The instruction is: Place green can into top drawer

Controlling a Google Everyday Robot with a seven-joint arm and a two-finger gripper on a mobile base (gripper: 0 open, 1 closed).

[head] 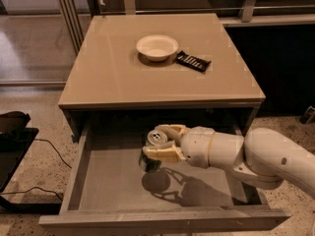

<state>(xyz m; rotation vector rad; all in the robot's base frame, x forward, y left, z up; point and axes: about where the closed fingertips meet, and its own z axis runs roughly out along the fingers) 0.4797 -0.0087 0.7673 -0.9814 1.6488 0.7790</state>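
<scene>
The green can [153,151] shows its silver top with pull tab and dark green side. It is upright inside the open top drawer [118,191], low over the flat grey bottom near the drawer's middle; I cannot tell whether it touches the bottom. My gripper [162,142] reaches in from the right on a white arm. Its pale fingers [160,154] are shut on the can from both sides. The can's shadow falls on the drawer floor just in front of it.
A white bowl [157,46] and a dark flat packet [193,61] lie on the cabinet top [108,73]. The drawer front panel [162,222] is pulled out toward the camera. Dark equipment with a cable [15,136] sits on the floor at left.
</scene>
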